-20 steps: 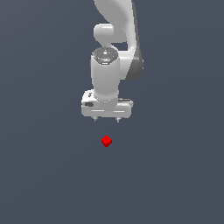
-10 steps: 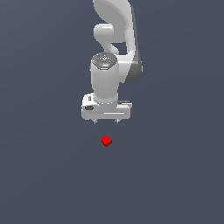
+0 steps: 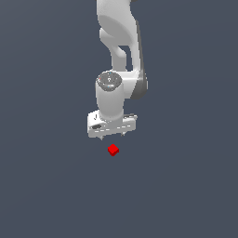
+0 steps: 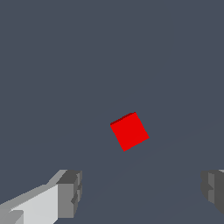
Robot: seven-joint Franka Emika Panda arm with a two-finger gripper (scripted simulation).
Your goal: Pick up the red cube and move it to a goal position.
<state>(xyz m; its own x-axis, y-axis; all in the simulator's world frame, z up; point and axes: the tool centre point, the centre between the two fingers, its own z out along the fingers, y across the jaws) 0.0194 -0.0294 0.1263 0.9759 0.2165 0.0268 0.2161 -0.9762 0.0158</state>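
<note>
The red cube [image 3: 113, 149] is a tiny bright red block lying on the dark grey floor. In the exterior view it sits just below the white gripper [image 3: 113, 135], which hangs over it on the white arm, a short gap apart. The gripper is open and empty; only the tips of its fingers show under the hand. In the wrist view the cube [image 4: 129, 131] lies ahead of the gap between the two grey fingertips [image 4: 70, 192], turned at an angle to them, and touches neither.
The dark grey floor [image 3: 186, 186] spreads flat on all sides. The white arm [image 3: 118, 46] rises from the gripper to the top of the exterior view. Nothing else shows.
The gripper has come down a little toward the cube and shifted slightly to the exterior view's left. The cube has not moved.
</note>
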